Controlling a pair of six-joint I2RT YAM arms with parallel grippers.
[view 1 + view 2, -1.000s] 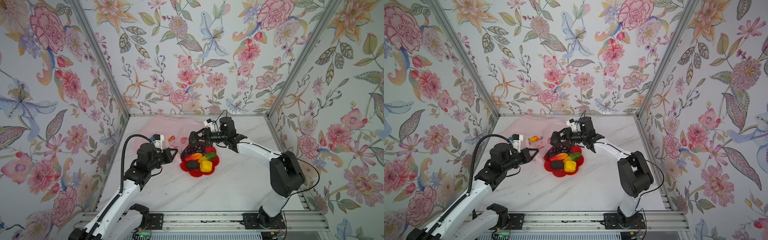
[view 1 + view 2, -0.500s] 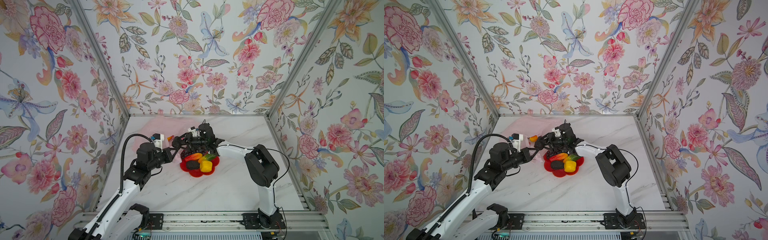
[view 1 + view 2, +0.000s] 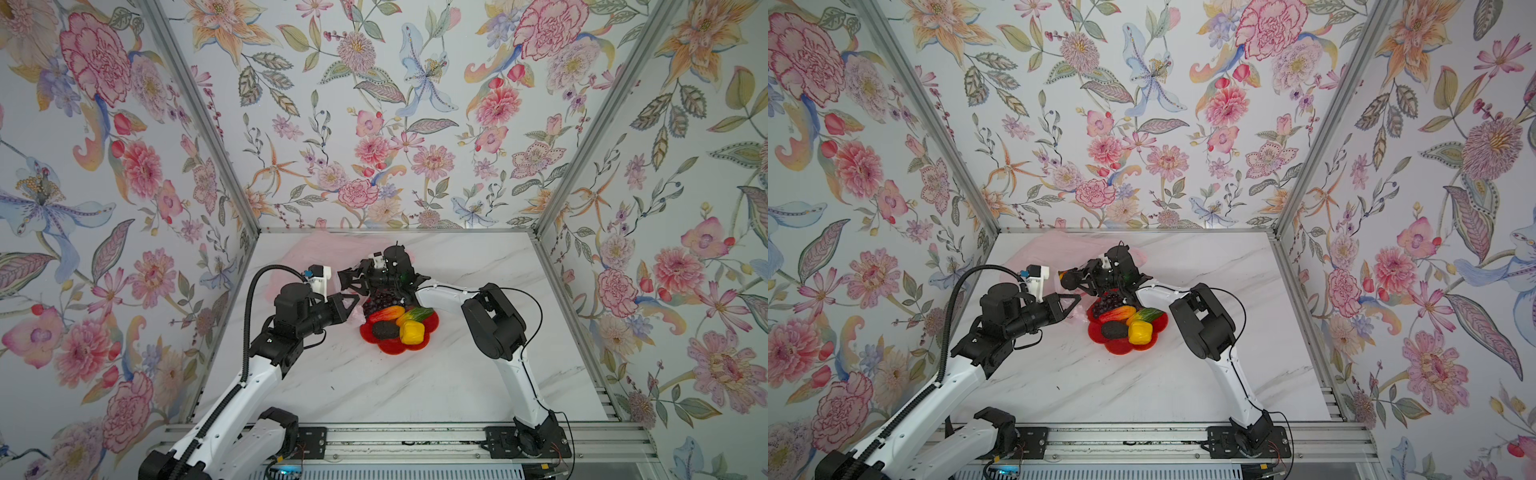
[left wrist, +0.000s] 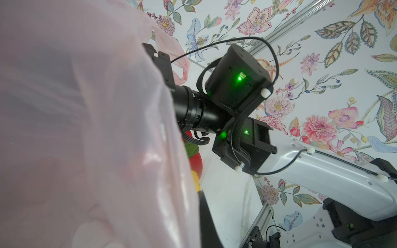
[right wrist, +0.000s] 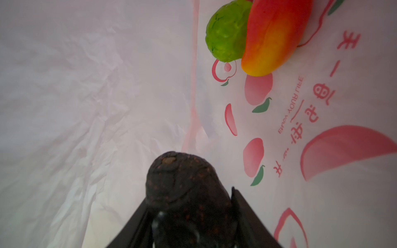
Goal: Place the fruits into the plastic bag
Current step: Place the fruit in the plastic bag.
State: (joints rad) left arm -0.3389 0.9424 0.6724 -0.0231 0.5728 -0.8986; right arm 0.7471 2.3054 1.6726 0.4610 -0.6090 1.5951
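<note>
We see the pale pink plastic bag [image 3: 307, 253] lying on the table [image 3: 374, 386], in the upper middle of the marble and a little left of centre in both top views. The left gripper [image 3: 353, 300] has its jaws together, pinched on the bag's near edge. In the left wrist view the thin pink film hangs right across the lens, with the right arm [image 4: 236, 85] beside it.

The right gripper [image 3: 344, 282] sits at the mouth of the bag, just above the left gripper in the frame. The right wrist view looks into the bag, and there the jaws are clamped on a dark avocado [image 5: 182, 176], one black finger on each side of it. Deeper in the bag a green ball [image 5: 225, 32] and a mango [image 5: 277, 36] lie touching each other on the printed plastic.

The other fruits sit on the red plate [image 3: 390, 347], at the centre of the frame and just right of the left gripper. They are a grape bunch [image 3: 379, 300] at the plate's far edge, a red-orange piece [image 3: 385, 313], a green-orange piece [image 3: 417, 313], a second avocado [image 3: 384, 330] and a yellow bell pepper [image 3: 411, 333] beside it.
</note>
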